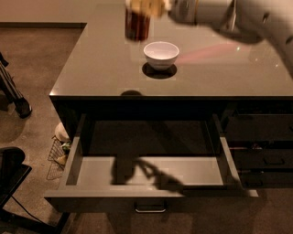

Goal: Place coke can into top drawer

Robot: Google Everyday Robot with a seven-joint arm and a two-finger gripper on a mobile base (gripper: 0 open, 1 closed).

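Note:
My gripper [143,6] is at the top of the camera view, shut on the coke can [137,25], a dark red can hanging upright below the fingers, high above the counter. It is just left of and above the white bowl [161,54]. The top drawer [151,170] stands pulled open at the bottom, grey, with a small silver handle [149,209] on its front. Its floor carries the shadow of the arm and can. The can's top is hidden by the gripper.
The grey counter [100,68] holds the white bowl. Narrower dark drawers [265,155] sit at the right. A wire basket [57,153] with items stands on the floor at the left, beside a dark chair part [11,176].

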